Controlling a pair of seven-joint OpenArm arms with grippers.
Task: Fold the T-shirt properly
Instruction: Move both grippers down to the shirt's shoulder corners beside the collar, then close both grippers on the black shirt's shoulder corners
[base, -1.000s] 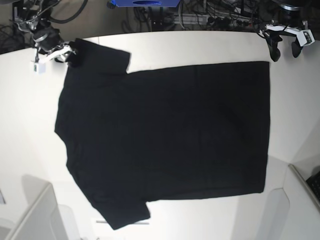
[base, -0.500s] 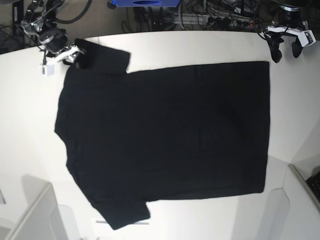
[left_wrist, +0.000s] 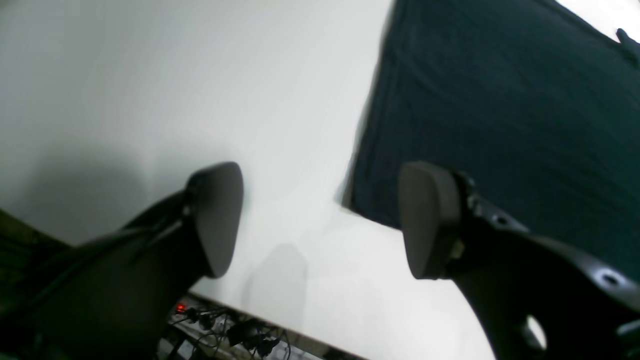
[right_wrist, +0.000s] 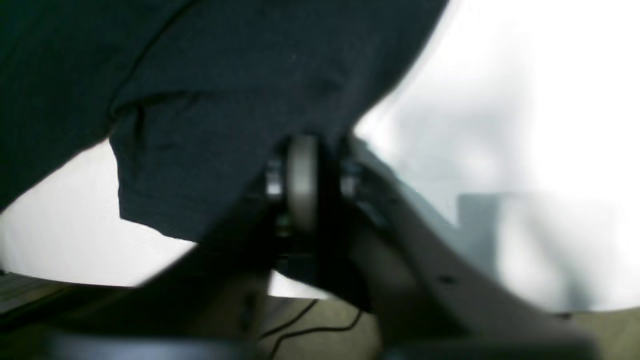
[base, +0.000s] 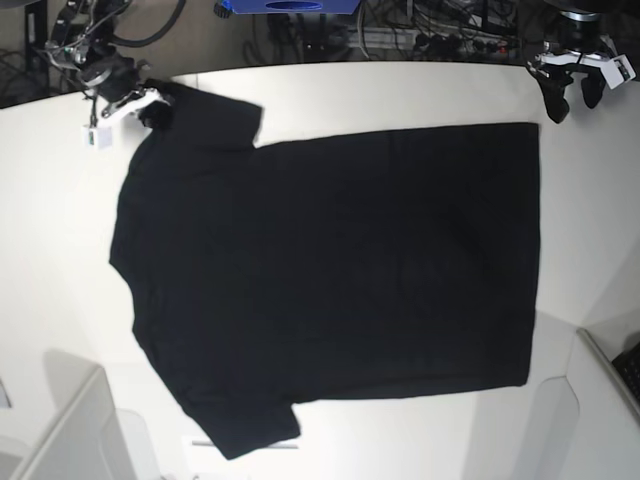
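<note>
Watching: the black T-shirt (base: 330, 270) lies spread flat on the white table (base: 400, 90), plain side up, no print showing.
Where it sits: it fills most of the tabletop, with bare table showing round its edges.
Which way it points: collar end and sleeves lie toward the left of the base view, and the straight hem runs down the right side.
Long axis: collar to hem runs left to right across the table; one sleeve points to the far edge, the other to the near edge.
Right tool (base: 140, 103): jaws pinched together on the tip of the far sleeve, at the table's far left corner; the wrist view shows dark cloth gathered right at the shut pads.
Left tool (left_wrist: 320, 220): jaws wide apart and holding nothing, hovering beside the far hem corner, with bare table between the pads and the cloth edge just beside one of them.
How it will handle: I'd judge it light, soft and floppy; lifted at one point it will sag and drag, and the sleeve may bunch.
Where to take hold: corners and hemmed edges look the best bet, at the sleeve tip and the hem corner on the same far side, so the edge lifts evenly.
Risk: a pinch this close to the edge could slip out once the cloth is pulled.
</note>
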